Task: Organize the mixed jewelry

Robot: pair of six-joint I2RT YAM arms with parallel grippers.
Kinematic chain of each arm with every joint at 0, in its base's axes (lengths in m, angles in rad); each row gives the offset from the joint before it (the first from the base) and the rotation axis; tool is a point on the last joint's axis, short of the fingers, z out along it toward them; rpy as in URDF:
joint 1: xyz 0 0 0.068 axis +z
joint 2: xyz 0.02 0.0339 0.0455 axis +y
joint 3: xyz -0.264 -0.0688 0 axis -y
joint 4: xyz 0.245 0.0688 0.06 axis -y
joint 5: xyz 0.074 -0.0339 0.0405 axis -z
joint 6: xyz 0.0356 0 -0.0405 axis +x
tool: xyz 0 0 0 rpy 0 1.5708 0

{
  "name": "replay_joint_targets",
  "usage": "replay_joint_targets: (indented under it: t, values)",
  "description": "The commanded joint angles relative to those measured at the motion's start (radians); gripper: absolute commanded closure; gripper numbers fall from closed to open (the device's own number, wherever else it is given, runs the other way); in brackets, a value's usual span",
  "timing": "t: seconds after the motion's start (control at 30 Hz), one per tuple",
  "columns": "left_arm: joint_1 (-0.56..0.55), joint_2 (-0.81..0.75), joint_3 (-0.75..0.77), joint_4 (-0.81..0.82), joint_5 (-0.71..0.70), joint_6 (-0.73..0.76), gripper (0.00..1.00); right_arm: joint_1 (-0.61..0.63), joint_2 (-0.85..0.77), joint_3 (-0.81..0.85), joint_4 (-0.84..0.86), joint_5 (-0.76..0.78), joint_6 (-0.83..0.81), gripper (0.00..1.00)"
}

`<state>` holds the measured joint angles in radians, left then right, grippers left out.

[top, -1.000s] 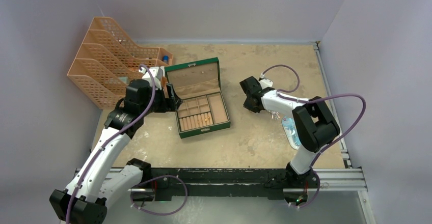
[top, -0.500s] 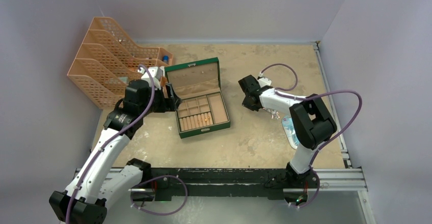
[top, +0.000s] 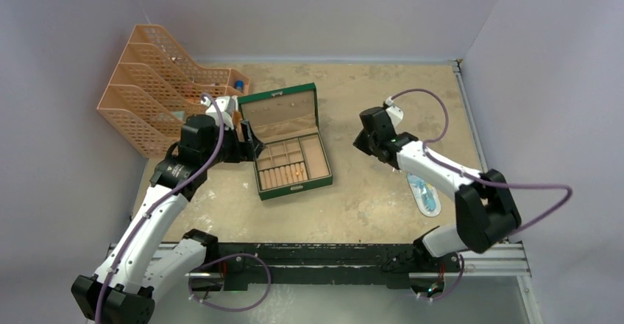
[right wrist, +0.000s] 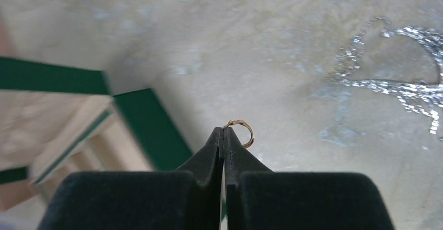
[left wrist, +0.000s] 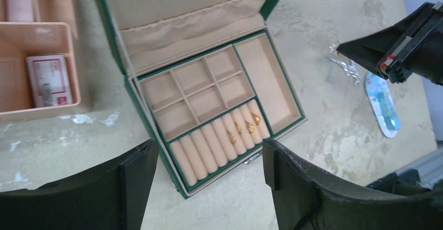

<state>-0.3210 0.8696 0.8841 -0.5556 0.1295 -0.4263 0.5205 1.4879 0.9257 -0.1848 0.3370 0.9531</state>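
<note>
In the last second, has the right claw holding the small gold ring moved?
Yes. In the top view the right claw, pinching the small gold ring, has shifted slightly up the picture.

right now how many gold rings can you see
5, as far as I can tell. One ring is pinched in the shut right hand. Four rings sit between the rolls in the green box. They are tiny, so more may be hidden.
</note>
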Motion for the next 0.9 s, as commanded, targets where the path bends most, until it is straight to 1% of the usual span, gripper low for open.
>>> replay_joint_targets:
  t: [0.0,0.03,0.1,0.17,0.23,0.3,0.37,0.43,0.47,0.5,0.57,0.7,0.87]
  values:
    - [0.007,0.003,0.003,0.090,0.138,-0.036,0.27,-0.004,-0.136,-0.060,0.158,-0.119,0.000,1.00]
    - [0.007,0.004,0.002,0.106,0.171,-0.063,0.27,-0.004,-0.165,-0.073,0.191,-0.137,-0.008,1.00]
    - [0.007,0.010,0.008,0.150,0.291,-0.136,0.27,-0.004,-0.225,-0.093,0.264,-0.208,-0.020,1.00]
    - [0.007,0.020,0.017,0.205,0.386,-0.232,0.27,-0.004,-0.284,-0.110,0.337,-0.288,-0.033,1.00]
    - [0.007,0.030,0.018,0.281,0.463,-0.358,0.24,-0.004,-0.336,-0.130,0.418,-0.374,-0.025,1.00]
    - [0.007,0.042,-0.006,0.397,0.548,-0.500,0.23,-0.004,-0.379,-0.152,0.497,-0.447,-0.008,1.00]
    - [0.007,0.061,-0.055,0.575,0.632,-0.650,0.22,-0.004,-0.419,-0.176,0.581,-0.517,0.027,1.00]
    - [0.005,0.089,-0.102,0.752,0.692,-0.790,0.21,-0.001,-0.448,-0.225,0.712,-0.601,0.098,1.00]
    - [0.005,0.106,-0.120,0.826,0.711,-0.853,0.21,0.003,-0.458,-0.267,0.827,-0.635,0.139,1.00]
    - [0.004,0.122,-0.133,0.895,0.723,-0.904,0.20,0.009,-0.466,-0.295,0.908,-0.660,0.185,1.00]
    - [0.000,0.155,-0.147,0.999,0.737,-0.991,0.19,0.026,-0.470,-0.329,1.021,-0.679,0.246,1.00]
    - [-0.011,0.228,-0.163,1.122,0.781,-1.116,0.18,0.085,-0.445,-0.337,1.115,-0.681,0.282,1.00]
    - [-0.029,0.283,-0.243,1.363,0.798,-1.275,0.19,0.166,-0.396,-0.342,1.217,-0.675,0.311,1.00]
